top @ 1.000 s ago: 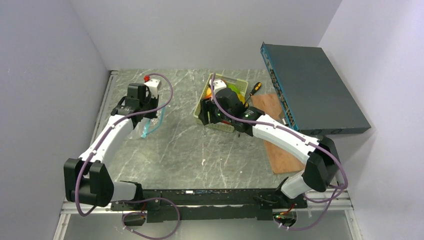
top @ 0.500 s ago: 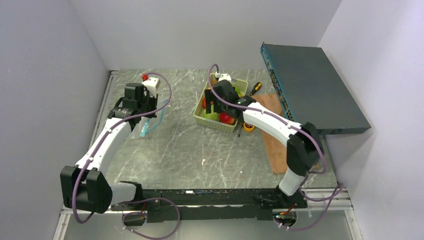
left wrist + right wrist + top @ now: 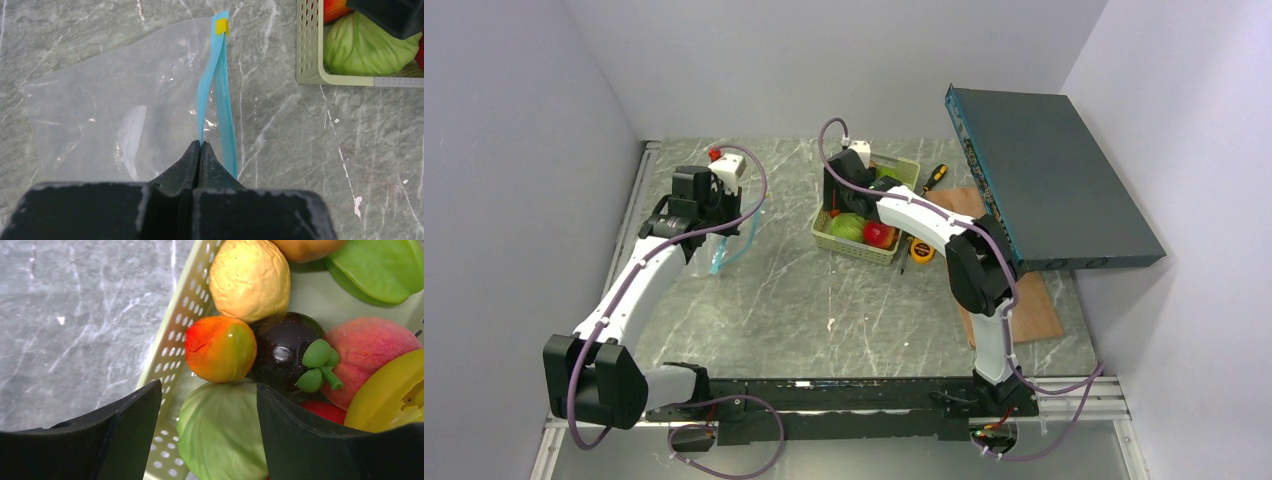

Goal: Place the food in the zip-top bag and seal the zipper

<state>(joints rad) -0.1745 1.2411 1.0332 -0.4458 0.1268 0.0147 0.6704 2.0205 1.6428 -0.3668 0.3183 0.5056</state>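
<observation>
The clear zip-top bag (image 3: 105, 105) lies on the marble table, its light blue zipper (image 3: 216, 95) running along the mouth. My left gripper (image 3: 200, 145) is shut on one lip of the zipper, holding the mouth slightly apart; in the top view it sits at the left (image 3: 709, 215) by the bag (image 3: 729, 240). The food lies in a pale green basket (image 3: 172, 340): a green cabbage (image 3: 222, 435), an orange-red fruit (image 3: 220, 347), a yellow lumpy fruit (image 3: 250, 277), a dark mangosteen (image 3: 285, 347), a peach (image 3: 370, 355). My right gripper (image 3: 207, 405) is open above the cabbage, its jaws straddling it.
A large dark teal box (image 3: 1044, 175) leans at the back right. A wooden board (image 3: 1009, 300) lies under it. A screwdriver (image 3: 934, 180) and a yellow tape measure (image 3: 921, 250) lie beside the basket (image 3: 849, 243).
My right arm has swung its wrist toward the basket's back left, uncovering the fruit. My left gripper has lifted the bag's lip slightly and stayed in place.
</observation>
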